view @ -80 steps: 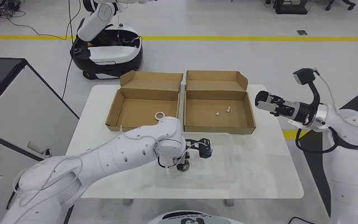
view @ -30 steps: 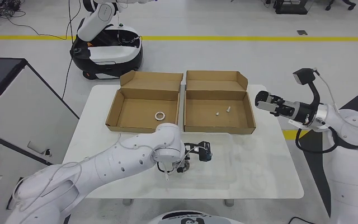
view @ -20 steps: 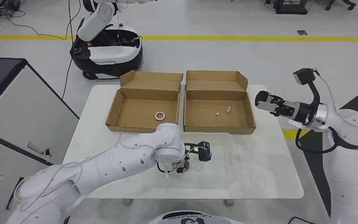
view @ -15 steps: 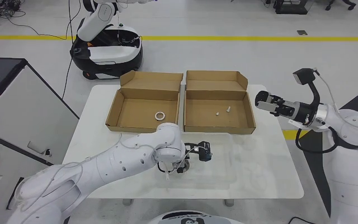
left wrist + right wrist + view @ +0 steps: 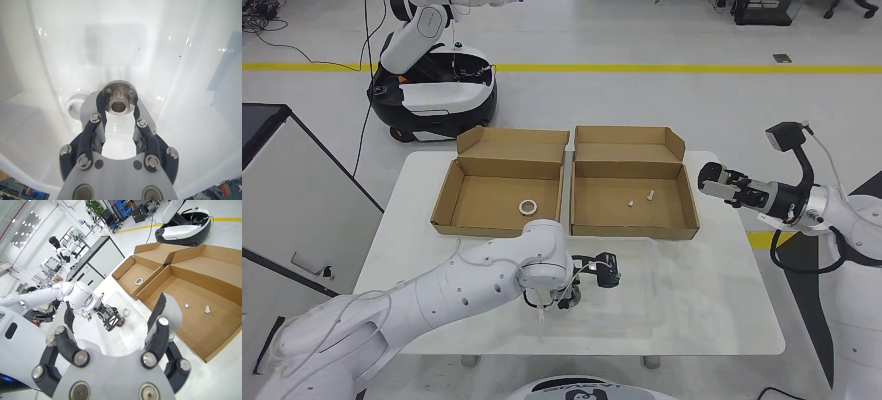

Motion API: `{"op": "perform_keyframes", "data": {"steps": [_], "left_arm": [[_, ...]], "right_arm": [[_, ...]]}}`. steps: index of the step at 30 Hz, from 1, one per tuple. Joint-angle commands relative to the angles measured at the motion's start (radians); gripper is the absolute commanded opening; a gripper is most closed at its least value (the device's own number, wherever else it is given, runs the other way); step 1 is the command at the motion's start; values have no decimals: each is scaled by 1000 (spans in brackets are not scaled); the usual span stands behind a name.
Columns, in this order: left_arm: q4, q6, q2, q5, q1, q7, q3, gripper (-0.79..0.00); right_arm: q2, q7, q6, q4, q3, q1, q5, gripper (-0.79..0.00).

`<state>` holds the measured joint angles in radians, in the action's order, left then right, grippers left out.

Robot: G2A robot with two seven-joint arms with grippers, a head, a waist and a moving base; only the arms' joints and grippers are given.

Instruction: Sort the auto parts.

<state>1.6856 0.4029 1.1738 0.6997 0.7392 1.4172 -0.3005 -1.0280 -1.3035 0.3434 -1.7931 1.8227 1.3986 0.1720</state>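
Left cardboard box: one metal ring lies on its floor.

Clear tray, in front of the boxes: the left gripper is down inside it, fingers closing around a flanged metal hub that sits between the pads. Whether the hub touches the tray floor cannot be determined. A silver collar lies just beside one finger.

Right cardboard box: holds two small bolts.

Right gripper: near the table's right edge, fingers apart, holding nothing.
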Motion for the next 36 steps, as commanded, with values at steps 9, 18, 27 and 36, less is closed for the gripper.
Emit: {"op": "perform_keyframes", "data": {"steps": [9, 18, 27, 36], "left_arm": [[-22, 7, 6, 8, 6, -13, 2, -742], [14, -13, 1, 36, 15, -12, -14, -785], [143, -57, -27, 8, 6, 57, -48, -785], [235, -70, -77, -77, -44, 70, -79, -785]], "right_arm": [[0, 0, 0, 0, 0, 0, 0, 0], [0, 0, 0, 0, 0, 0, 0, 0], [0, 0, 0, 0, 0, 0, 0, 0], [0, 0, 0, 0, 0, 0, 0, 0]]}}
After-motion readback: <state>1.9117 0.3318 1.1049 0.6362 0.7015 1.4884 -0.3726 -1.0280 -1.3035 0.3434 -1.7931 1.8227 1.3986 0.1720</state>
